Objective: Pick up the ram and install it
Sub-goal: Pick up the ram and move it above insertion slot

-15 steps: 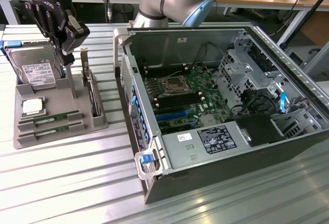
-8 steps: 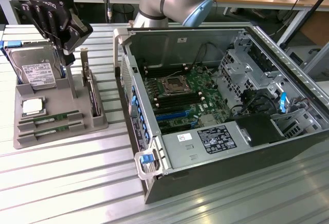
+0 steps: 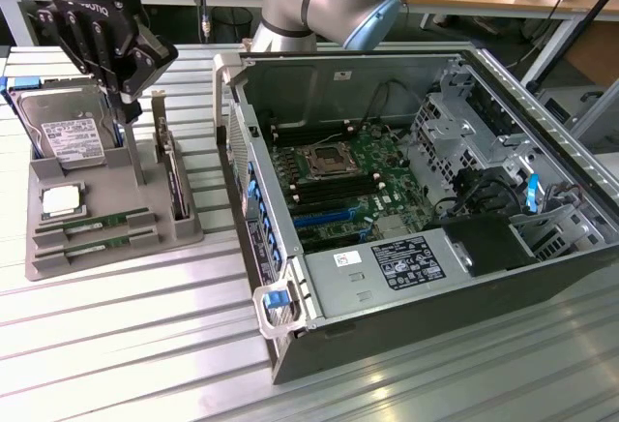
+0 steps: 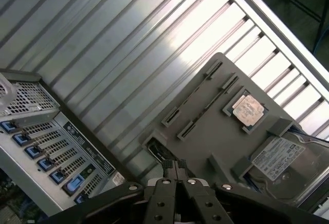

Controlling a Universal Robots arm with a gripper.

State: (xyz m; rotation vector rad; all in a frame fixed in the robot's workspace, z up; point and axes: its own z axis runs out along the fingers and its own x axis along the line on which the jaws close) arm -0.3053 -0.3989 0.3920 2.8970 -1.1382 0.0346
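Observation:
Two ram sticks, thin and green, lie on edge in slots at the front of a grey holder tray (image 3: 58, 257): one (image 3: 104, 219) behind the other (image 3: 97, 244). My black gripper (image 3: 127, 110) hangs shut and holds nothing above the back of that tray, between the hard drive (image 3: 68, 130) and the upright dark expansion card (image 3: 176, 182). In the wrist view the gripper (image 4: 175, 168) has its fingertips pressed together over the tray (image 4: 216, 106). The open computer case (image 3: 406, 296) lies at the exterior view's right, its motherboard (image 3: 338, 175) showing long black memory slots (image 3: 324, 188).
A square silver CPU (image 3: 60, 201) sits in the tray, also seen as the CPU (image 4: 248, 110) beside the hard drive (image 4: 281, 161). The case's rear wall with blue tabs (image 3: 259, 214) stands between tray and motherboard. Everything rests on a ribbed aluminium table (image 3: 126, 345).

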